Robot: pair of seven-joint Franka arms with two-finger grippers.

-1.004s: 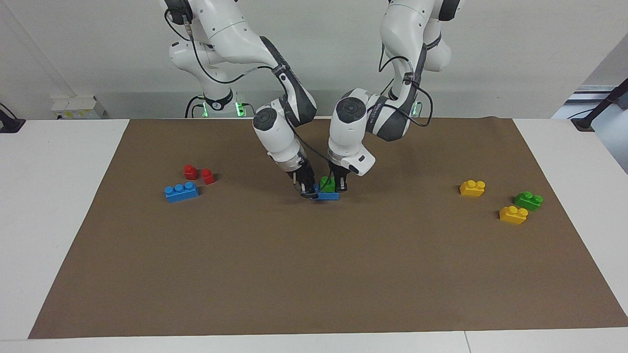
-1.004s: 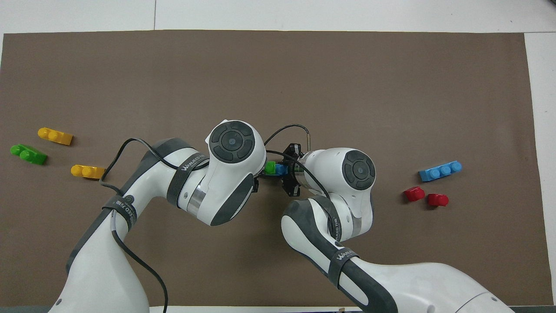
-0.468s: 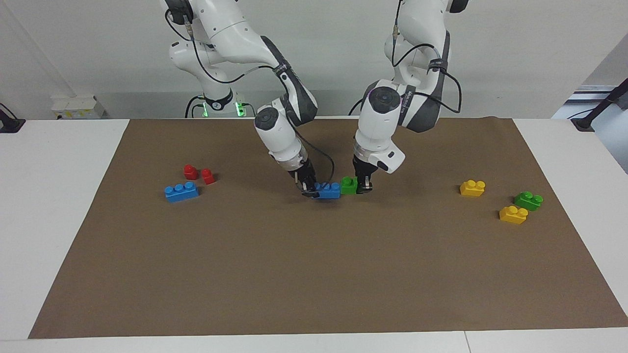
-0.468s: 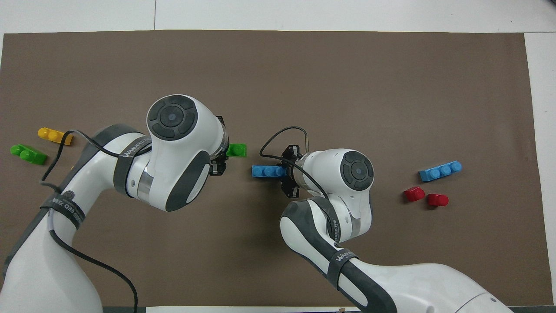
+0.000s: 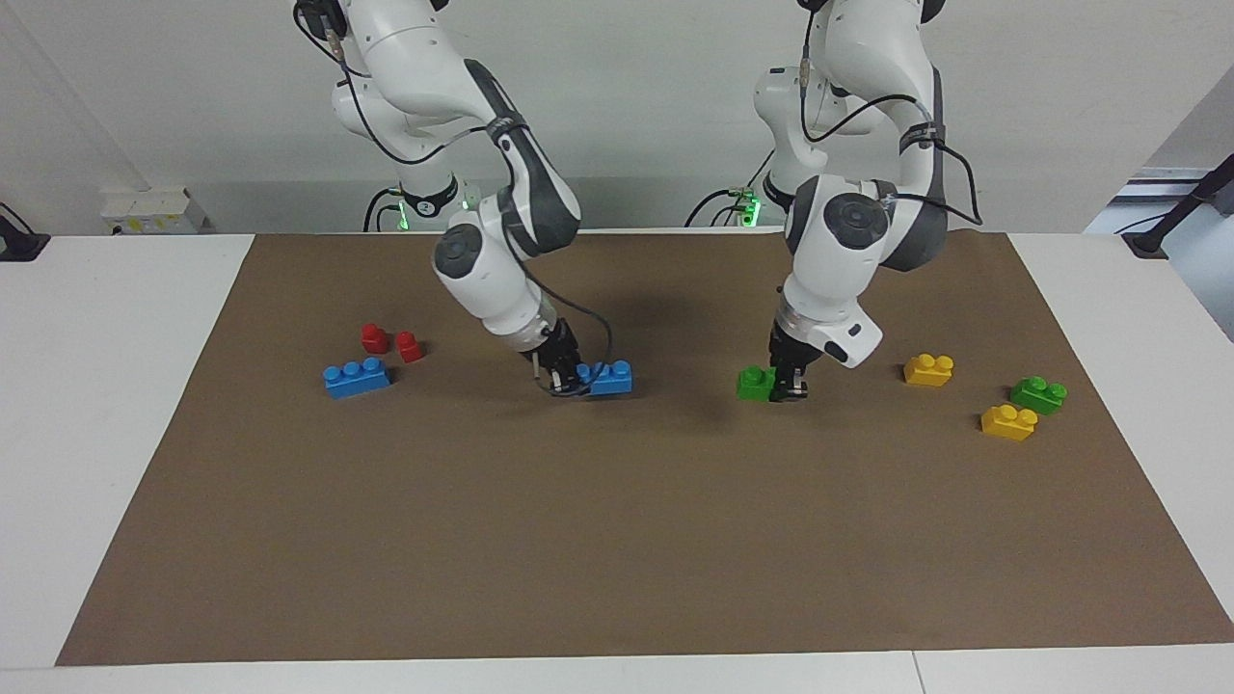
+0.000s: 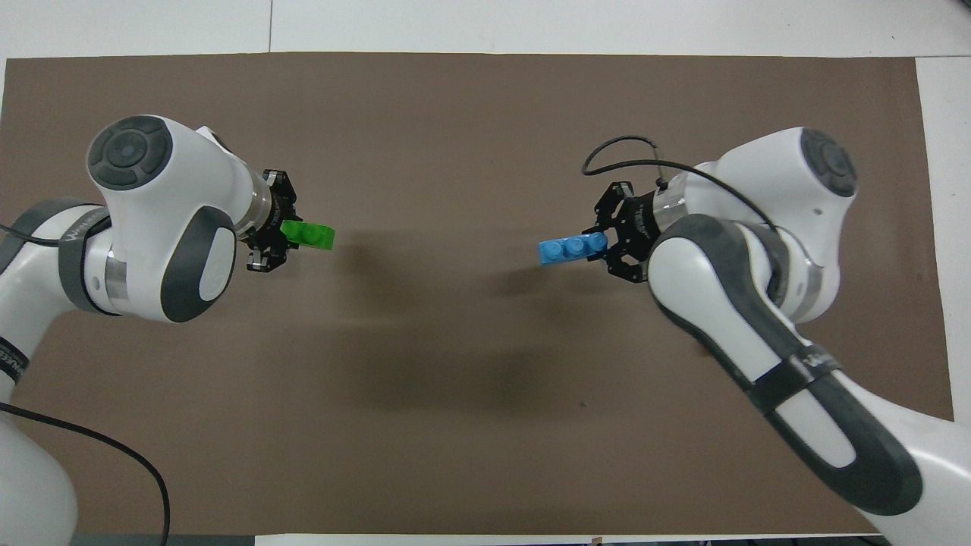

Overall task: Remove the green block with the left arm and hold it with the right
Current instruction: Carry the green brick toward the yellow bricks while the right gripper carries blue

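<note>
Green block was no longer joined to the blue brick: one second before, the two sat stacked together at the middle of the brown mat, and half a second before they were just parted, side by side. Now they were well apart.

Going across the facing view from its left, a second blue brick and two small red pieces lay untouched at the right arm's end of the table. Next came the right gripper, well above the mat, its fingers pressed on one end of the blue brick; it had carried this brick a little toward its own end. Then came the left gripper, pinching the green block by one end, also well above the mat, and moved clearly toward the left arm's end. After it lay two yellow bricks and another green brick, none of them disturbed.

In my judgement the removal itself was done, since the left arm had the green piece free while the right arm held the base. What seemed to remain was only to set the pieces down or keep them steady.
</note>
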